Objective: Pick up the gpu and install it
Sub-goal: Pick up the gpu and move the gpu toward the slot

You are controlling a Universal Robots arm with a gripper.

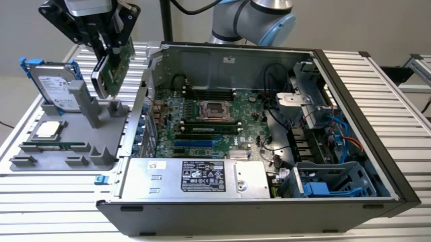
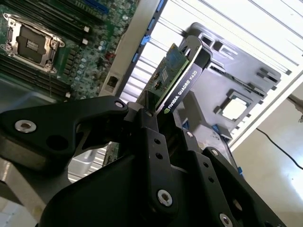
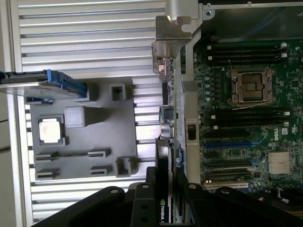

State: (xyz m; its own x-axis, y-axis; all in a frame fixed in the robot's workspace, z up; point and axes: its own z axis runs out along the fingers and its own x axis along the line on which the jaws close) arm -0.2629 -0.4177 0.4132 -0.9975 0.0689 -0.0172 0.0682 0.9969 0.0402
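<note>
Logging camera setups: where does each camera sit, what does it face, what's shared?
Exterior view: off the arm, looking down into the open case; arm and gripper show, holding the gpu.
First wrist view: at the wrist, looking along the gpu's edge; gripper shows.
Second wrist view: at the wrist, oblique to the gpu; gripper shows.
Shared: gpu, gripper, motherboard.

gpu [image 2: 183, 72] base behind claw [image 2: 163, 117]

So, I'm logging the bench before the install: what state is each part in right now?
gpu: held in the air, tilted
gripper: shut on the gpu
hard drive: upright in the grey holder
processor: flat in the holder
computer case: side open, motherboard exposed
</note>
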